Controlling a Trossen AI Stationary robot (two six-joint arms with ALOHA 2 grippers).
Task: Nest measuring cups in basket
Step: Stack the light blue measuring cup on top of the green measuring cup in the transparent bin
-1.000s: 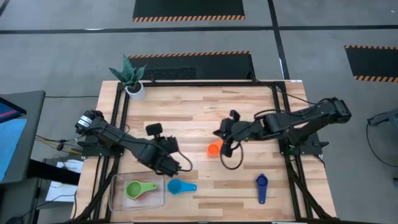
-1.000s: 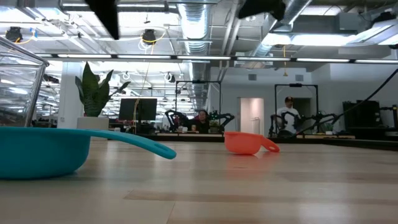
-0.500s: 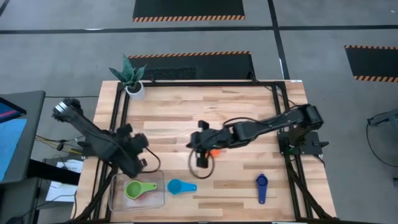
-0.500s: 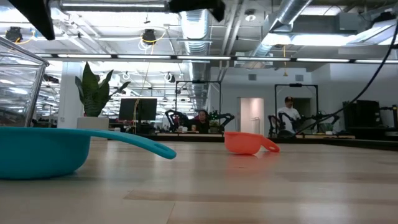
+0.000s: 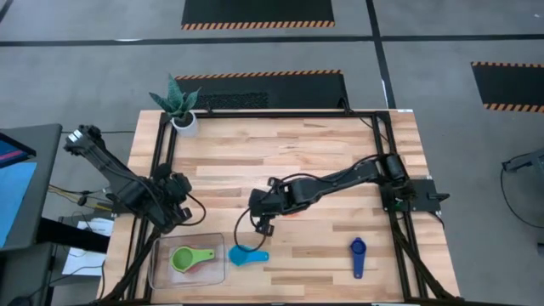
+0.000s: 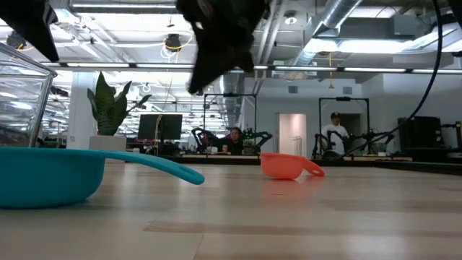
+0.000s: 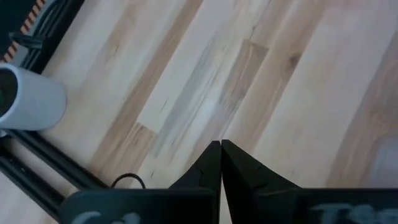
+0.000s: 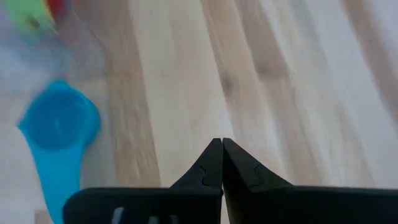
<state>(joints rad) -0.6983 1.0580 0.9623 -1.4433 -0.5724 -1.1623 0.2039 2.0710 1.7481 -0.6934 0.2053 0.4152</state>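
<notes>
A pale wooden tabletop [image 5: 255, 153] of butcher-block strips fills the middle of the high view, with a white plant pot [image 5: 183, 121] at its upper left corner. Along its lower edge lie the clear basket [image 5: 161, 276] at lower left, a light blue cup [image 5: 242, 255] just beside it, and a dark blue cup [image 5: 357, 255] well apart at lower right. An orange cup [image 6: 285, 165] sits near the centre.

Overhead camera looks straight down on the tabletop [image 5: 280, 153]; low camera looks level across it; both share the light blue cup [image 5: 245, 255]
</notes>
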